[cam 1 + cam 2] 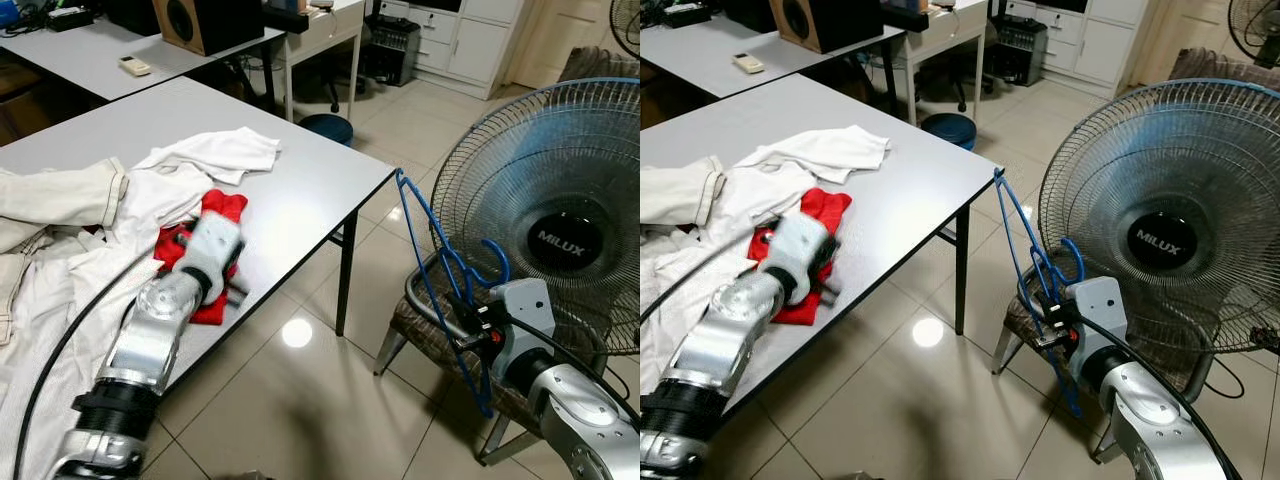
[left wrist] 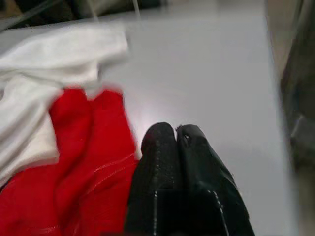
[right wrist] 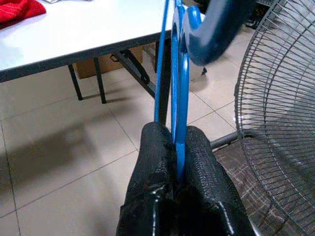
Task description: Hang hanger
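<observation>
Two fingers (image 3: 197, 162) of right gripper (image 3: 178, 142) pinch blue hanger (image 3: 180, 93).

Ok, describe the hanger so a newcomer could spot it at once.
Start at the big fan right of the grey table. Just in front of its grille, over a stool, the right gripper pinches the hanger. It is a thin bright blue wire frame, the only blue thing held.

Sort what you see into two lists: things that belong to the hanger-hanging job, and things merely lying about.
Job in hand:
- blue hanger, pinched in the right tool
- left tool, shut, over the red garment

Lying about:
- white shirt on the grey table
- Milux fan
- remote control
- speaker
</observation>
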### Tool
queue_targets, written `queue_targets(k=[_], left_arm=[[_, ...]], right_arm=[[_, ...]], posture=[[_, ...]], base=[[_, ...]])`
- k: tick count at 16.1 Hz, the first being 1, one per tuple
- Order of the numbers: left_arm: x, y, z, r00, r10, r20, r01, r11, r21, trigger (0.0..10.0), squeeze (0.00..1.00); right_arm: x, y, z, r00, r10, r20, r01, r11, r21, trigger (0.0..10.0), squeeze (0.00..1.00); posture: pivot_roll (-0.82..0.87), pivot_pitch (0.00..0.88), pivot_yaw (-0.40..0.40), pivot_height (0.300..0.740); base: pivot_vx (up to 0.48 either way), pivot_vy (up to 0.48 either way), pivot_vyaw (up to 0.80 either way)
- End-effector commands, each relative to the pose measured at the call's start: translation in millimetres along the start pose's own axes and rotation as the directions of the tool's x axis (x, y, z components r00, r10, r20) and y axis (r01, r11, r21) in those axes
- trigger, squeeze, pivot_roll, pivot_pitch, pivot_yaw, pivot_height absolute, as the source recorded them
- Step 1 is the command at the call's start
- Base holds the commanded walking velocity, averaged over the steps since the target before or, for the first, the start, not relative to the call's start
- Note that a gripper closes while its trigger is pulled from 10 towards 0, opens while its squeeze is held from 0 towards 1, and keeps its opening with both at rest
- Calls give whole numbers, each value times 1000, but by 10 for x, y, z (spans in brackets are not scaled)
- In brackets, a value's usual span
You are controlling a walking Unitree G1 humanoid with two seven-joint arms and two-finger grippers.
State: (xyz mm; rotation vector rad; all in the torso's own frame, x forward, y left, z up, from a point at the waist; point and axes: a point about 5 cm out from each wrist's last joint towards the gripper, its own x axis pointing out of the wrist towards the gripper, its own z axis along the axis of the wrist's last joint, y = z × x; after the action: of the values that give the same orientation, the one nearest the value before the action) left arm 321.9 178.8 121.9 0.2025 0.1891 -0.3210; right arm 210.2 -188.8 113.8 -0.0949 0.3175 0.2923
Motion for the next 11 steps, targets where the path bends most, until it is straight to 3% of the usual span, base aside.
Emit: queue_targets(k=[1, 2, 3, 4, 6, 8, 11], left_arm=[[18, 61, 354, 984, -1, 180, 19, 995, -100, 0, 0], [20, 70, 432, 974, 0, 224, 32, 990, -139, 0, 0], [8, 128, 691, 937, 14, 350, 74, 969, -237, 0, 0], [-2, 153, 780, 921, 21, 390, 89, 960, -264, 0, 0], [-52, 270, 1100, 851, 31, 524, 185, 917, -354, 0, 0], [-109, 341, 1413, 776, -12, 630, 313, 875, -369, 0, 0], [-252, 340, 1750, 620, -12, 784, 533, 740, -410, 0, 0]], right_arm=[[4, -16, 5, 1000, -5, -2, 5, 1000, -18, 10000, 0], [5, -16, 6, 1000, -5, -1, 5, 1000, -18, 10000, 0], [13, -23, 12, 1000, -6, 2, 6, 1000, -18, 10000, 0], [15, -23, 13, 1000, -6, 3, 6, 1000, -18, 10000, 0], [15, 9, 58, 999, 23, 32, -23, 1000, -14, 10000, 0], [-6, 147, 213, 980, 143, 137, -140, 990, -26, 10000, 0], [-29, 255, 392, 940, 219, 261, -225, 974, -8, 10000, 0]], posture=[[-192, 9, 6, 740], [-190, 8, 7, 740], [-187, 8, 8, 740], [-184, 9, 12, 740], [-184, 8, 14, 740], [-180, 4, 20, 740], [-178, 0, 42, 740]], base=[[0, 0, 0], [0, 0, 0], [0, 0, 0], [0, 0, 0], [0, 0, 0], [0, 0, 0], [0, 0, 0]])
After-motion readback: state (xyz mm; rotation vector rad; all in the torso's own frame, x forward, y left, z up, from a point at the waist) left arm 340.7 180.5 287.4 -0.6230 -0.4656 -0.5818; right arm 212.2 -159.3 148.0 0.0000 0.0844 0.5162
